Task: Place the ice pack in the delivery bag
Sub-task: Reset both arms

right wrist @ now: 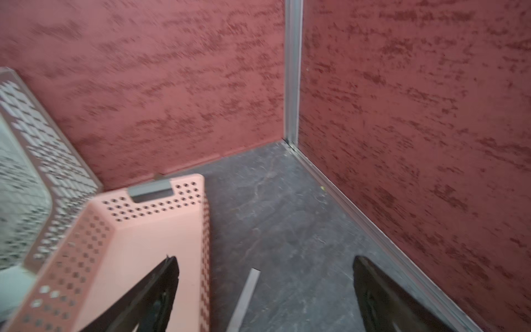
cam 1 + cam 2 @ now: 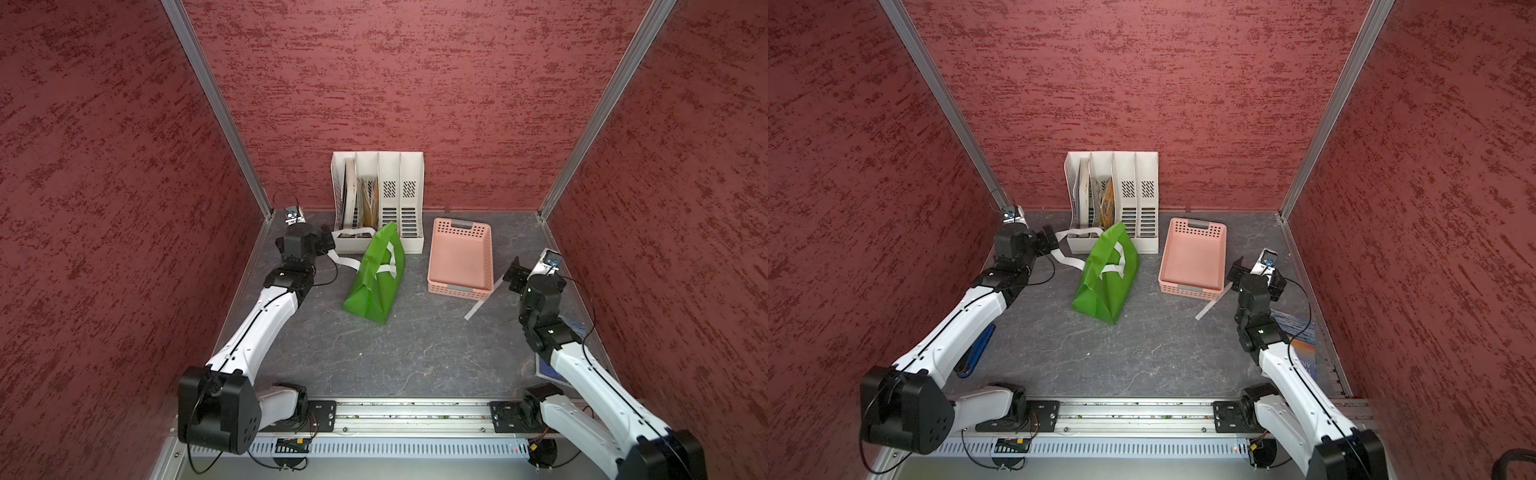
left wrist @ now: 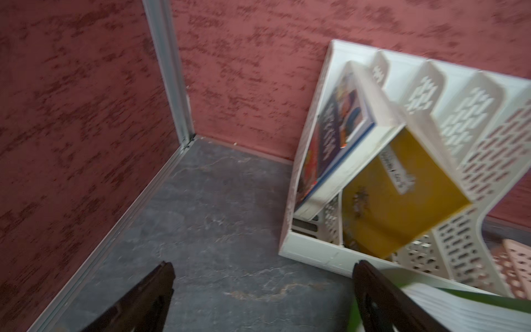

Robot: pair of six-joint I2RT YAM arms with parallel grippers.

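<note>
The green delivery bag (image 2: 370, 286) (image 2: 1100, 286) stands mid-table in both top views, its top pinched into a ridge. One white strap handle (image 2: 345, 262) trails off toward the left arm. No ice pack shows in any view. My left gripper (image 2: 326, 245) (image 2: 1048, 243) (image 3: 263, 267) hovers left of the bag by the strap, open and empty. A sliver of the bag's green (image 3: 488, 299) shows beside one finger in the left wrist view. My right gripper (image 2: 513, 276) (image 2: 1237, 272) (image 1: 264, 260) is open and empty at the right side of the pink basket.
A pink perforated basket (image 2: 457, 291) (image 2: 1190, 291) (image 1: 155, 201) sits right of the bag. A white file holder (image 2: 378, 199) (image 2: 1113, 195) (image 3: 431, 143) with books stands at the back wall. A grey strip (image 2: 478, 307) (image 1: 247, 293) lies near the basket. A blue book (image 2: 1304, 349) lies under the right arm.
</note>
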